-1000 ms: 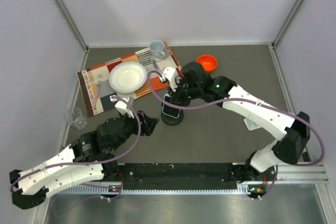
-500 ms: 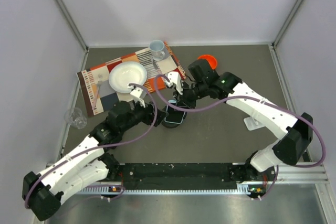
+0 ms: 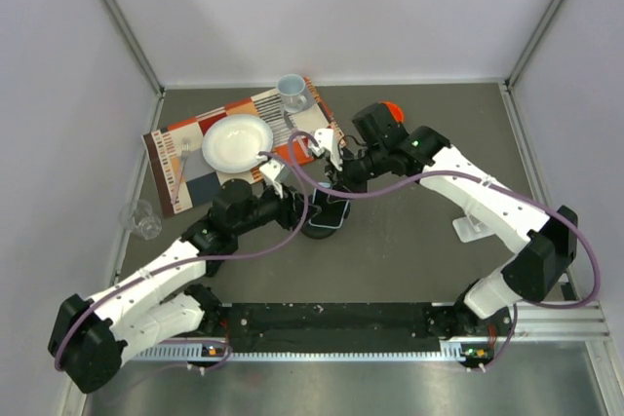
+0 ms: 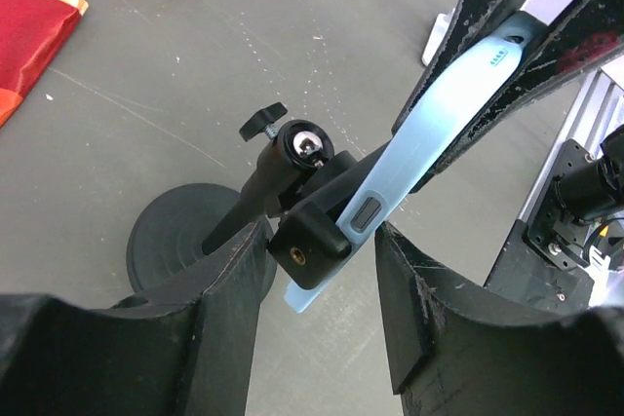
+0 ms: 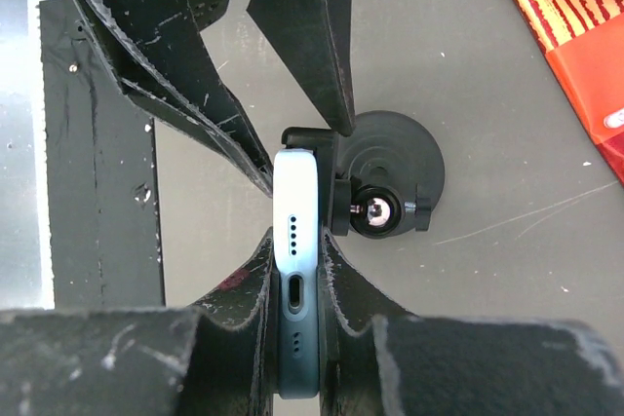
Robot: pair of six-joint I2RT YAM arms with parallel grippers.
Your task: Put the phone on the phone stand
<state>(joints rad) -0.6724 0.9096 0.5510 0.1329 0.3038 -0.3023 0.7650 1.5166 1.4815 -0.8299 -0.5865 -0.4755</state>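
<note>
The light-blue phone (image 5: 295, 241) is gripped edge-on between my right gripper's (image 5: 295, 239) fingers. It rests against the clamp of the black phone stand (image 5: 390, 182). In the left wrist view the phone (image 4: 439, 114) slants down into the stand's clamp (image 4: 307, 250), below the ball joint (image 4: 307, 148). My left gripper (image 4: 322, 233) is open, its fingers (image 4: 229, 280) on either side of the clamp and the phone's lower end. In the top view both grippers, left (image 3: 295, 204) and right (image 3: 341, 180), meet over the stand's round base (image 3: 320, 228).
A striped placemat (image 3: 185, 158) at the back left carries a white plate (image 3: 237, 140), a fork and a cup (image 3: 292, 92). An orange bowl (image 3: 388, 110) sits behind the right arm. A clear glass (image 3: 141, 218) stands at the left and a white object (image 3: 468, 228) at the right.
My left arm has reached forward and right, bringing its open gripper around the stand's clamp. My right gripper, holding the phone, has shifted slightly back and right over the stand.
</note>
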